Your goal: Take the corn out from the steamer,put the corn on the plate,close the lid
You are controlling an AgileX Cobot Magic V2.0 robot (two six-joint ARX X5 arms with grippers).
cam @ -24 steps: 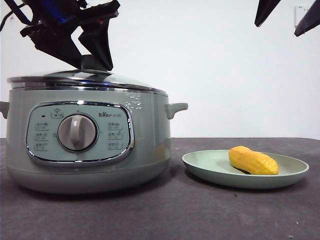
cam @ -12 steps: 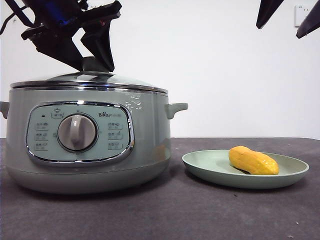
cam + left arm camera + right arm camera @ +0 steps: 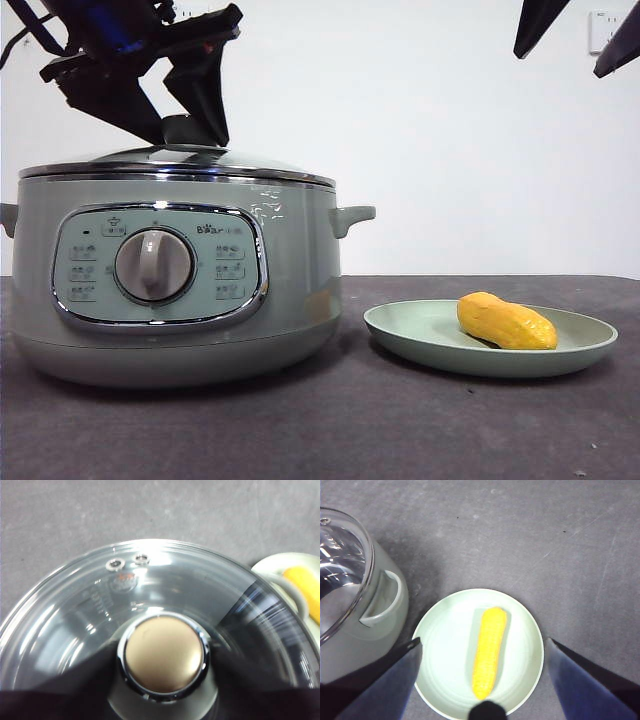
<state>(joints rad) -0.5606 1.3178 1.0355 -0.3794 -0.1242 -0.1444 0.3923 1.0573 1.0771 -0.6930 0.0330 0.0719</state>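
The glass lid [image 3: 235,160] sits level on the sage-green steamer [image 3: 300,290]. My left gripper [image 3: 188,138] comes down from the upper left, its jaws opening on either side of the lid's round knob [image 3: 164,652]. The corn [image 3: 505,322] lies on the pale green plate [image 3: 415,328] to the right of the steamer. My right gripper [image 3: 484,642] is open and empty, high above the plate [image 3: 445,645] and the corn [image 3: 489,652]. In the front view it shows only as two black tips at the top right.
The steamer's side handle [image 3: 352,215] points toward the plate, with a small gap between pot and plate. Dark grey tabletop [image 3: 330,430] lies in front of both. A white wall is behind.
The lid was tilted, with its left side raised above the rim. It has come down and now lies flat on the steamer. The right arm, plate and corn have not moved.
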